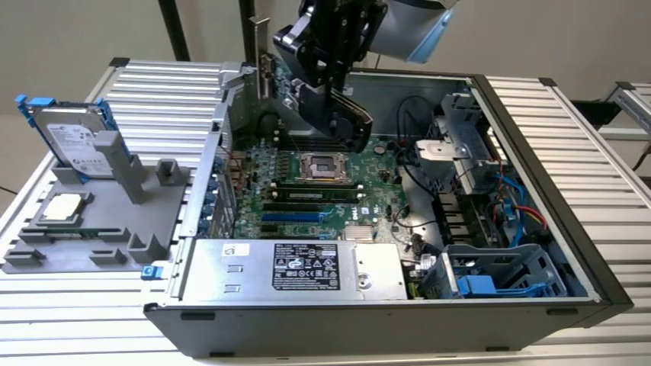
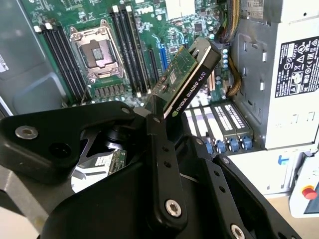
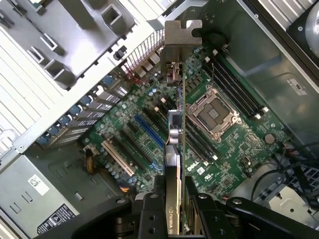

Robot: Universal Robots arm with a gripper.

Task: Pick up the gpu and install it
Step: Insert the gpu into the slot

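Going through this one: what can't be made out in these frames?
1. Whether the gpu meets a slot: first wrist view, the card's own edge covers it; exterior view, the gripper stands in front.
2. The gpu's held part: second wrist view, covered by the fingers.
3. Lower end of the hard drive: exterior view, sunk in the grey holder.

Open computer case [image 1: 554, 198] on slatted table [image 1: 569, 107]. CPU socket [image 1: 323, 164] sits mid-motherboard. Memory slots [image 1: 315, 189] just beside socket on its camera side, blue slot [image 1: 297, 217] past them, power supply [image 1: 295, 267] further still. Well off to the exterior view's left of socket, outside case: hard drive [image 1: 73, 141] upright in grey holder [image 1: 152, 221], CPU chip [image 1: 63, 207] flat on it.
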